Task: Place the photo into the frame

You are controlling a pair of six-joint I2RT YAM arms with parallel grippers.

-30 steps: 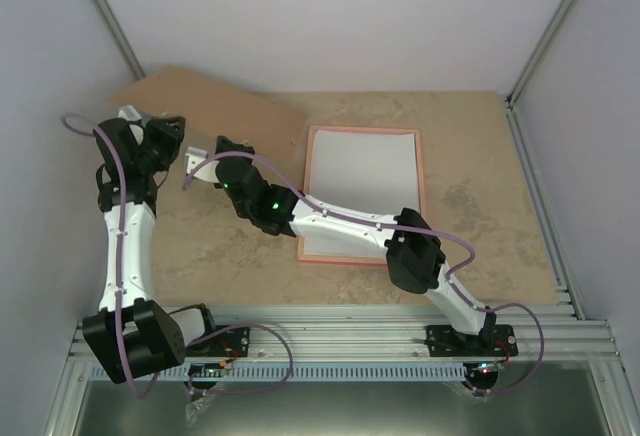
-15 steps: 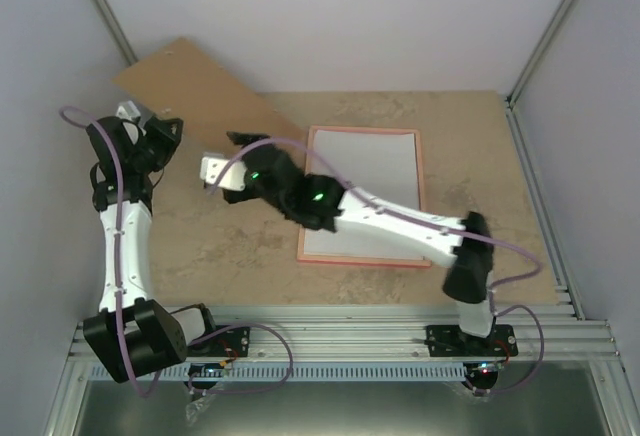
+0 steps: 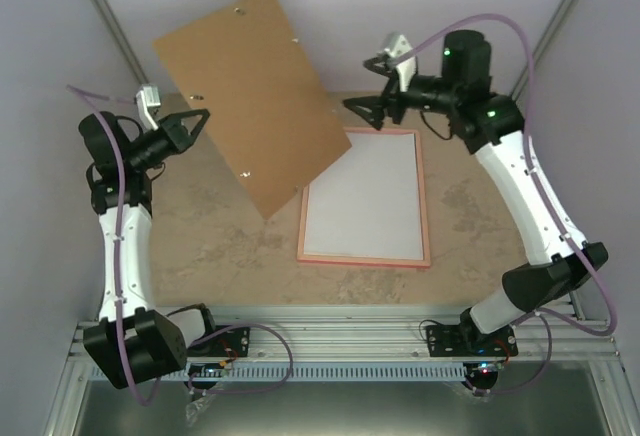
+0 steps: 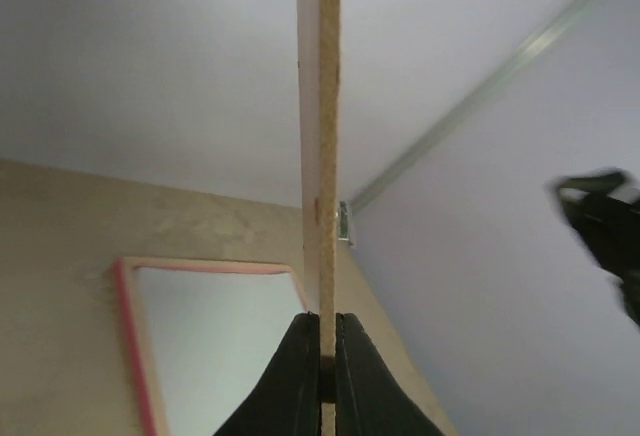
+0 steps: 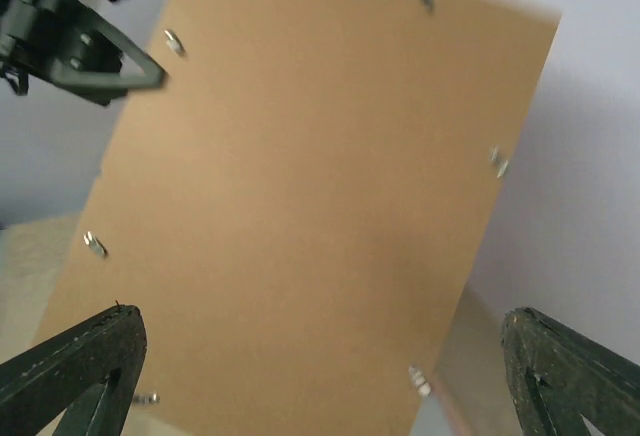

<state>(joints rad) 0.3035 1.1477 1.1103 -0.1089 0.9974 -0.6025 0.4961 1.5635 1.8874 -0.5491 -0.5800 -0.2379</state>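
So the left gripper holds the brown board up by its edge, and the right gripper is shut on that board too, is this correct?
Not fully. The left gripper does hold the brown board up by its edge, but the right gripper is open and apart from the board. The right wrist view shows its fingers spread wide, with the board ahead of them.

The board (image 3: 250, 106) is seen as plain light brown, and its edges are dotted with small silver clips (image 5: 95, 245). The frame (image 3: 425, 206) is coloured pink, and the sheet (image 3: 365, 196) inside it is seen as pale grey-white. The table (image 3: 480, 196) is coloured sandy tan and is marked with cloudy darker blotches, like stone. The walls (image 3: 350, 16) are painted pale lilac-grey. The left arm (image 3: 125, 246) and the right arm (image 3: 535, 196) are made white with black joints, and purple cables (image 3: 118, 171) are run along them. Small green lights (image 3: 447, 54) are shown on the right arm.
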